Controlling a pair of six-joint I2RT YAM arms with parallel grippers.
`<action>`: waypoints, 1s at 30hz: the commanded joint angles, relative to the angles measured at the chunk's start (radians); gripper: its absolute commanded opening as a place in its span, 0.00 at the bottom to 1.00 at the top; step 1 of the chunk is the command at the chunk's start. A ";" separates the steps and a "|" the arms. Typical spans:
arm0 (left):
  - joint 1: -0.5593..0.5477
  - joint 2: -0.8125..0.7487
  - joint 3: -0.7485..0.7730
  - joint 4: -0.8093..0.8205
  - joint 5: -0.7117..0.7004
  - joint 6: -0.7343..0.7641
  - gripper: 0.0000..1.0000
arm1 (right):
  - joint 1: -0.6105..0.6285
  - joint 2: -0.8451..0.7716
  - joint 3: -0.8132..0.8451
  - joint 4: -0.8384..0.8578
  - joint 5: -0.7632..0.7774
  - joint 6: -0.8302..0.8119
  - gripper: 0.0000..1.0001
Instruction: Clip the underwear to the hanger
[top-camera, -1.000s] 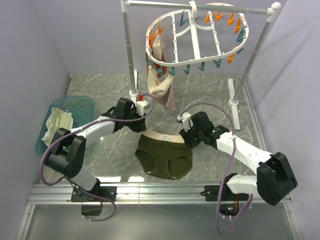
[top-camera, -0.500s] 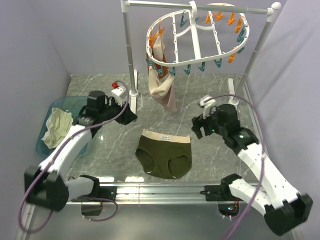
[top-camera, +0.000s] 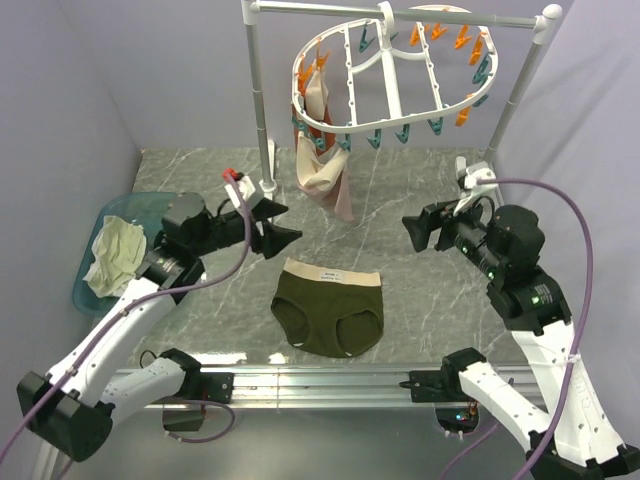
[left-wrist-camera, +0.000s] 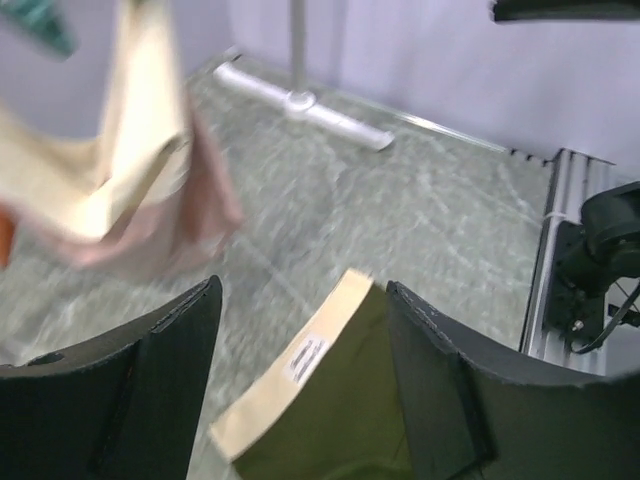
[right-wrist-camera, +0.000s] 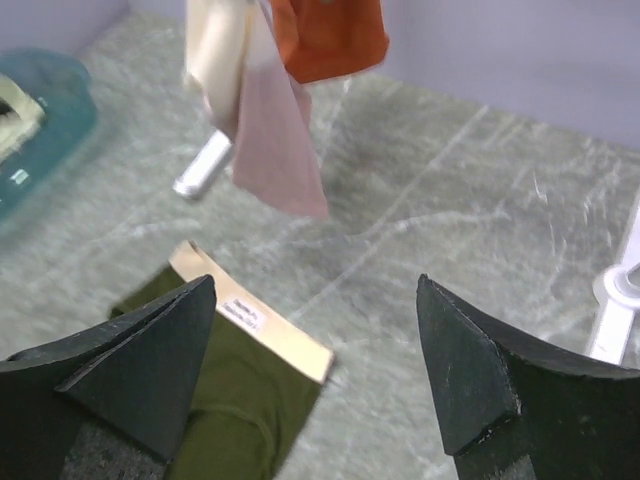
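The dark olive underwear (top-camera: 328, 312) lies flat on the marble table, its beige waistband toward the back. It also shows in the left wrist view (left-wrist-camera: 335, 420) and the right wrist view (right-wrist-camera: 225, 405). The white oval hanger (top-camera: 390, 75) with orange and teal pins hangs from the rail above the far side. My left gripper (top-camera: 280, 224) hovers open, up and to the left of the waistband, nothing between its fingers (left-wrist-camera: 303, 288). My right gripper (top-camera: 418, 232) hovers open to the right of the waistband, also empty (right-wrist-camera: 315, 282).
Pinkish-beige and rust garments (top-camera: 322, 165) hang pinned at the hanger's left side, just behind the underwear. The white pole stand (top-camera: 262, 110) has feet on the table (top-camera: 429, 253). A blue basin (top-camera: 160, 197) holding a cream cloth (top-camera: 115, 250) sits at the left.
Both arms have risen and drawn back from the underwear's waistband corners, right arm to the right. Both grippers have opened. The underwear stays flat on the table.
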 joint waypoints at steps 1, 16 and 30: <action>-0.094 0.045 0.038 0.174 -0.102 -0.014 0.71 | -0.035 0.053 0.120 0.034 -0.056 0.077 0.88; -0.387 0.466 0.310 0.500 -0.444 0.094 0.66 | -0.245 0.191 0.276 0.118 -0.370 0.235 0.90; -0.369 0.694 0.405 0.767 -0.565 -0.010 0.72 | -0.318 0.304 0.340 0.233 -0.598 0.275 0.92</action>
